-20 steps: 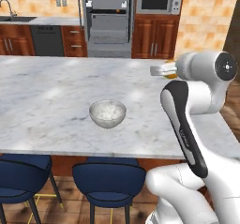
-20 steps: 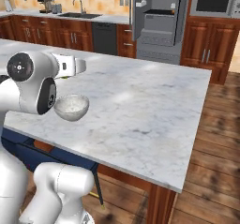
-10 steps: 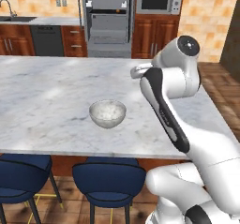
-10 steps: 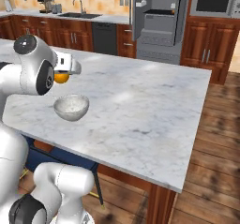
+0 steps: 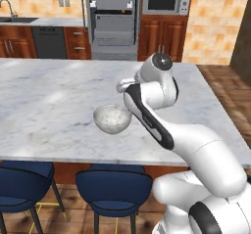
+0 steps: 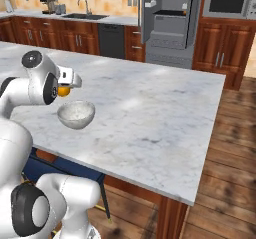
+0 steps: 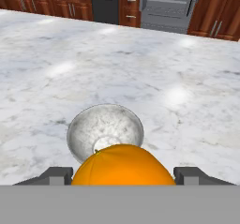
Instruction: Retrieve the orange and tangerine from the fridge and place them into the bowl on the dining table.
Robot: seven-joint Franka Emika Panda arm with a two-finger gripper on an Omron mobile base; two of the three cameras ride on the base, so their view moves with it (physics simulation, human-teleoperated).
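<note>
My gripper (image 7: 123, 175) is shut on a round orange fruit (image 7: 123, 164); I cannot tell whether it is the orange or the tangerine. It hangs just above the near rim of the marbled bowl (image 7: 105, 129), which holds nothing. From the right base camera the fruit (image 6: 63, 90) shows under the white hand, just left of and above the bowl (image 6: 76, 114). The bowl (image 5: 112, 119) stands near the front edge of the dining table (image 5: 49, 96). The fridge (image 6: 170, 18) stands at the back with its doors open.
Two dark blue chairs (image 5: 112, 189) (image 5: 19, 184) are tucked under the table's near edge. A built-in microwave (image 5: 164, 0) sits right of the fridge (image 5: 112, 17). Wooden cabinets, a sink (image 6: 87, 15) and a coffee machine (image 6: 50, 5) line the back wall.
The arm has swung left across the table with the fruit, from beyond the bowl's right side to just over the bowl. The bowl and the base have stayed put.
</note>
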